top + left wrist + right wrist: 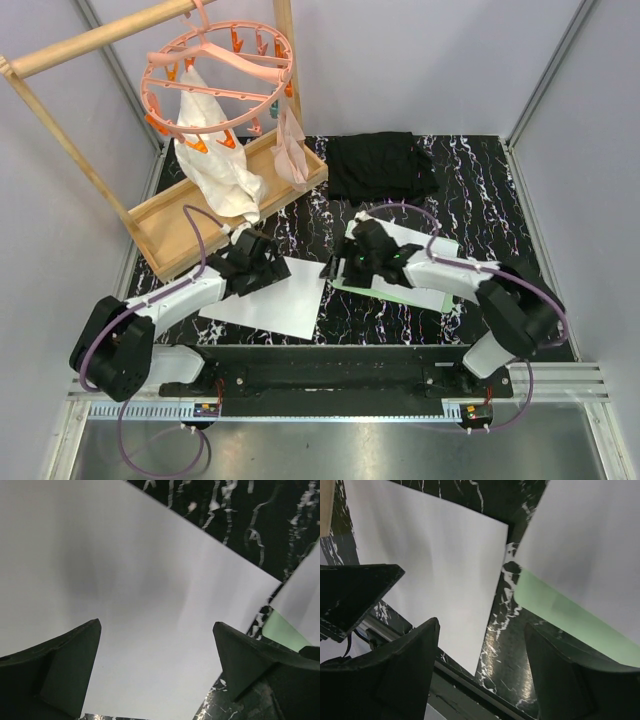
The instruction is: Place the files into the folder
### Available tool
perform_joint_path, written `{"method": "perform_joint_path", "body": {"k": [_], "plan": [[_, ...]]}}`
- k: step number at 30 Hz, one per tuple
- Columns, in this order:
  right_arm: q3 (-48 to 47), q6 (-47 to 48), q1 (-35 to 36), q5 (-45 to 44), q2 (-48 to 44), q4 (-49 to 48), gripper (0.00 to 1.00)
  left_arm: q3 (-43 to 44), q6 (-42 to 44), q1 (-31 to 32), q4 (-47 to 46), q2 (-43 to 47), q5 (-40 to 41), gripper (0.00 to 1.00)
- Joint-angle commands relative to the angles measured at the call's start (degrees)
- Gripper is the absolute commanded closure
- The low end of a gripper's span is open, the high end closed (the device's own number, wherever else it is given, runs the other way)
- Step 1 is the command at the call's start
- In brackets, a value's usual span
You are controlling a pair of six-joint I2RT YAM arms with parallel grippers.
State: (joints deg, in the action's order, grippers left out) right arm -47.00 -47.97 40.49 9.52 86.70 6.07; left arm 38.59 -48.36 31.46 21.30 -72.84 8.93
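A white paper sheet lies flat on the black marbled table, left of centre; it fills the left wrist view and shows in the right wrist view. My left gripper hovers over its far edge, open and empty. The pale green folder lies right of centre with another white sheet on top; both show in the right wrist view, the folder under the sheet. My right gripper is open and empty over the bare table between sheet and folder. No black clip is visible.
A black folded cloth lies at the back centre. A wooden tray with white cloths and a pink peg hanger on a wooden rack stands at the back left. Walls enclose the table.
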Motion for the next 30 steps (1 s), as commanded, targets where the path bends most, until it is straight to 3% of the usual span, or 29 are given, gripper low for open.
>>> {"method": "perform_joint_path", "body": {"k": [1, 9, 20, 24, 30], "plan": [[-7.12, -7.48, 5.55, -0.46, 6.55, -7.74, 0.23, -5.61, -5.51, -1.23, -5.74, 1.21, -2.51, 0.01], [-13.64, -9.69, 11.27, -11.26, 13.94, 2.00, 0.30, -8.79, -10.44, -1.32, -2.67, 1.38, -0.50, 0.01], [-16.36, -7.58, 16.02, -20.77, 15.96, 14.58, 0.27, -11.34, -12.20, -1.23, -1.35, 6.39, 1.71, 0.01], [-17.51, -7.58, 17.34, -18.14, 17.71, 13.81, 0.21, -11.52, -12.72, -1.23, -1.26, 6.39, 1.01, 0.01], [-15.93, -9.86, 17.25, -11.54, 21.67, 3.44, 0.18, -12.83, -13.60, -1.23, -1.70, 7.80, 0.21, 0.01]]}}
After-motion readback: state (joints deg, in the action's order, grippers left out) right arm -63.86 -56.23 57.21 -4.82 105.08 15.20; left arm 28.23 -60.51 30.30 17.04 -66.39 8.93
